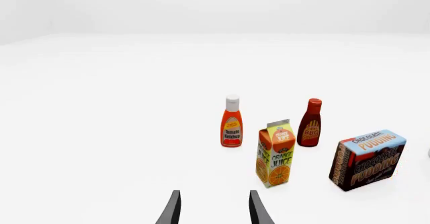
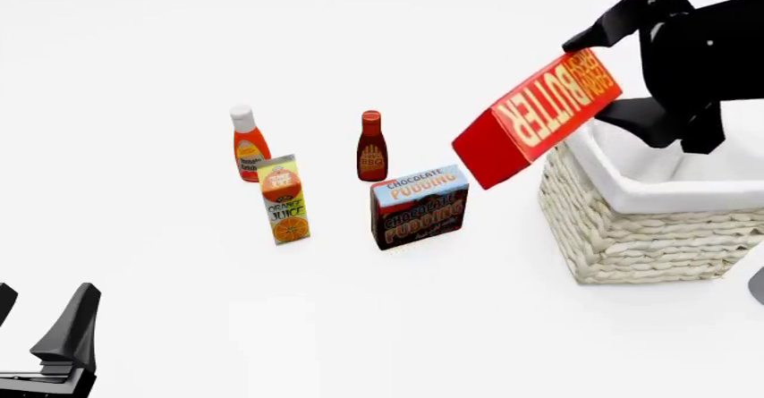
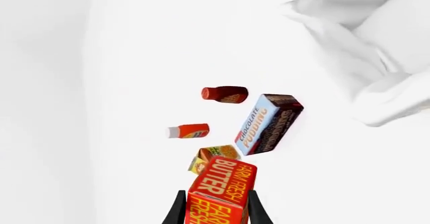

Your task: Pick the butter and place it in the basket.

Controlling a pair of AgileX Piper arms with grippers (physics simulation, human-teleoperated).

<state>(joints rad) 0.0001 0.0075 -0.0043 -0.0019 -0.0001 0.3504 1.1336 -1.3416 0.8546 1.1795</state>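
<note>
Butter clamped in right gripper, tilted above basket left rim, likely for drop-in; left gripper apart, idle.

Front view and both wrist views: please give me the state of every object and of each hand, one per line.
butter: lifted, tilted, held at one end above the basket's left rim
basket: upright on the table, nothing visible inside
right hand: shut on the butter
left hand: open, holding nothing
orange juice: standing
chocolate pudding: standing
ketchup: upright, capped
BBQ sauce: upright, capped
</note>
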